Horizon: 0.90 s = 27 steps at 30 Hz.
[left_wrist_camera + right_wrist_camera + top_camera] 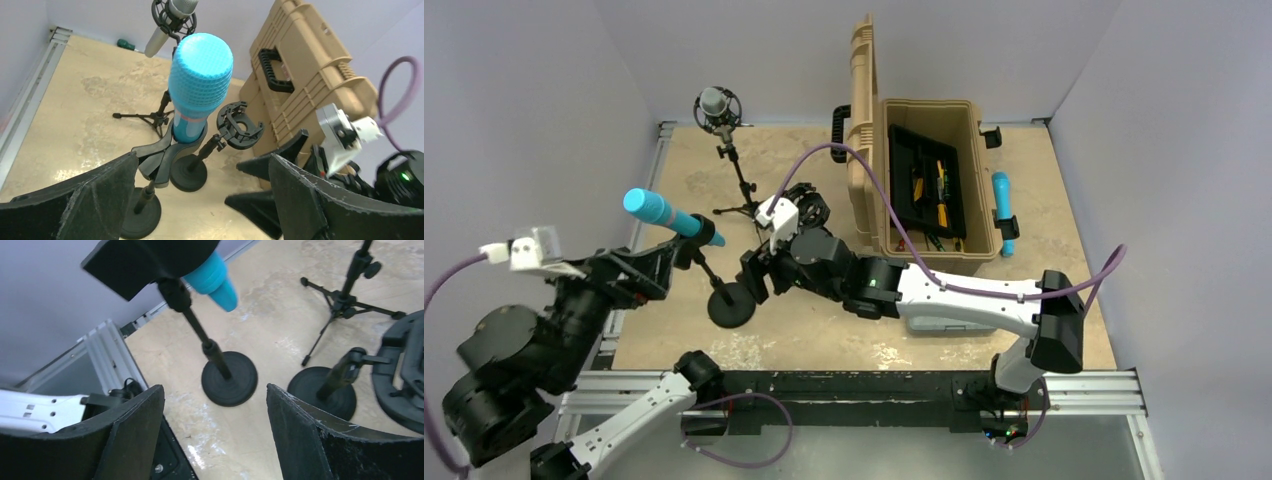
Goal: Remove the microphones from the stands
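Observation:
A blue microphone [667, 214] lies tilted in the black clip [167, 150] of a round-base stand [731, 305]. It fills the upper middle of the left wrist view [200, 80], head toward the camera. My left gripper [682, 258] is open and sits just short of the clip, with its fingers on either side and nothing held [202, 162]. My right gripper [759, 277] is open and empty, well above the table near the stand. The microphone's tail [216, 277] shows above it in the right wrist view.
A second round-base stand with an empty shock mount [239, 125] stands right of the first. A tripod stand with a grey microphone [717, 105] is at the back. An open tan toolbox [924, 180] sits right of centre, with a blue cylinder [1002, 210] beside it.

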Tool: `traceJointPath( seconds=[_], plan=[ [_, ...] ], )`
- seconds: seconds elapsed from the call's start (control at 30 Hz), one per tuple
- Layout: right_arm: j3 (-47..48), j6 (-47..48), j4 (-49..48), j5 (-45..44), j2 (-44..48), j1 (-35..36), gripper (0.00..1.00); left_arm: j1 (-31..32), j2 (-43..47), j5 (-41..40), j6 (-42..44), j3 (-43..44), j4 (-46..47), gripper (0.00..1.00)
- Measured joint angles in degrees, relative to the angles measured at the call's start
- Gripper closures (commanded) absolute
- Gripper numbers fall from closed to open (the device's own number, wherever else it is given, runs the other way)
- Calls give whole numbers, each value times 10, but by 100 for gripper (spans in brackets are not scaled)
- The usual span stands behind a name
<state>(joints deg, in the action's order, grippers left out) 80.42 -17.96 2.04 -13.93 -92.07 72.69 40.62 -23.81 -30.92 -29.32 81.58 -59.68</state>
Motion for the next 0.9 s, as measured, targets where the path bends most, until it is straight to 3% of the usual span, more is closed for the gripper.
traceJointPath(
  seconds=[0.2,0.53,0.77,0.9],
  plan=[
    [-8,-13,-37,10,-1,19,27,0,-77,-30,10,-2,7,1],
    [-40,-26,-51,0,24,20,27,0,-88,-128,48,-89,119,25],
    [-51,-24,-76,5,27,19,24,0,-80,-154,77,-142,188,39],
    [-61,-24,-119,26,26,19,24,0,-75,-167,90,-151,216,58]
  ],
)
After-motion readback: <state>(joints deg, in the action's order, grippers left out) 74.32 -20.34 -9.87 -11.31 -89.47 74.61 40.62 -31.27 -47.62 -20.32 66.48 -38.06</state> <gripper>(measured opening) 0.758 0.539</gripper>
